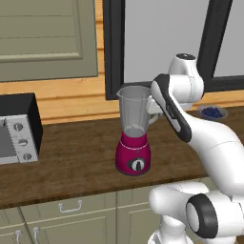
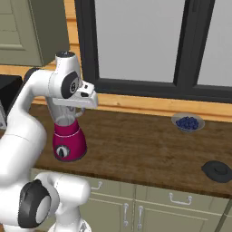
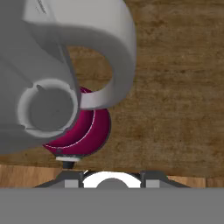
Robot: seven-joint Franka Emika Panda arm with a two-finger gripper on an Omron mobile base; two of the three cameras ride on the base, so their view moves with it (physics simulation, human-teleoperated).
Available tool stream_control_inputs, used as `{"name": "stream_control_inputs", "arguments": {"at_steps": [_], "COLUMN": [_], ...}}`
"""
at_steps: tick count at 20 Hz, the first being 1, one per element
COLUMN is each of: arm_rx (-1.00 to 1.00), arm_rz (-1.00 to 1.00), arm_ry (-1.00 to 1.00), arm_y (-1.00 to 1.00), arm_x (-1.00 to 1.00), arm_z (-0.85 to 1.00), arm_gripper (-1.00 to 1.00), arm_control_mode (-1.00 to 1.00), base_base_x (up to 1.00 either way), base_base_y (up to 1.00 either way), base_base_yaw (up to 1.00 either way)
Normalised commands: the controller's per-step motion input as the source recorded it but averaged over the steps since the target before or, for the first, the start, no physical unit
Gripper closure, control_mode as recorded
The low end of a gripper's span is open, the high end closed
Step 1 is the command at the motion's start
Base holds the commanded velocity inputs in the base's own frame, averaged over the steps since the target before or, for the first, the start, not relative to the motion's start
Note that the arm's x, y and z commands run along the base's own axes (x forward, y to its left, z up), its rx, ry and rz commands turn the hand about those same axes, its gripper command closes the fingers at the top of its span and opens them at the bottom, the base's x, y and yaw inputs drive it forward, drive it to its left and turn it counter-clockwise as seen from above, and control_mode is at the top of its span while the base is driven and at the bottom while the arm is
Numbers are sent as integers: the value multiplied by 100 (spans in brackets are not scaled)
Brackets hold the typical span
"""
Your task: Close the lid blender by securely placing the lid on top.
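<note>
In the left base view the blender (image 1: 134, 138) stands upright at the centre of the frame on the brown wooden tabletop (image 1: 71, 157), its clear grey jar open at the top and its magenta base with the black dial facing the camera. The white arm rises from the lower right and bends across the jar's right side, hiding its handle. A grey toaster oven (image 1: 18, 128) sits at the left edge, and a small blue bowl (image 1: 213, 112) lies at the right, behind the arm. In the right base view the blender's magenta base (image 2: 68, 142) shows at the left of the frame, with the arm's wrist in front of the jar above it. The lid (image 2: 218, 171), a flat black cap, lies on the tabletop at the far right edge, well apart from the blender, and the blue bowl sits above it, nearer the window. In the hand view the camera looks down onto the jar, which takes up the upper left, its handle curving toward the centre and the magenta base below it. The claw (image 3: 111, 180) shows at the bottom edge, its fingers spread apart and holding nothing.
</note>
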Motion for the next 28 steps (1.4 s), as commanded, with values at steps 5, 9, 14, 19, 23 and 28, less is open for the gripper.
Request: {"name": "stream_control_inputs", "arguments": {"at_steps": [5,9,14,19,23,28], "arm_rx": [14,24,12,1,0,0], "arm_rz": [-8,-21,-10,0,0,0], "arm_ry": [0,-4,0,2,6,5], "arm_y": [-65,-100,-52,-2,0,-7], "arm_x": [-20,-46,-6,14,18,0], "arm_z": [-4,-2,-1,0,-3,-21], "arm_gripper": [-100,-100,-100,-100,-100,-100], "arm_control_mode": [-100,-100,-100,-100,-100,-100], "base_base_x": [0,0,0,0,0,0], "base_base_y": [0,0,0,0,0,0], "base_base_yaw": [0,0,0,0,0,0]}}
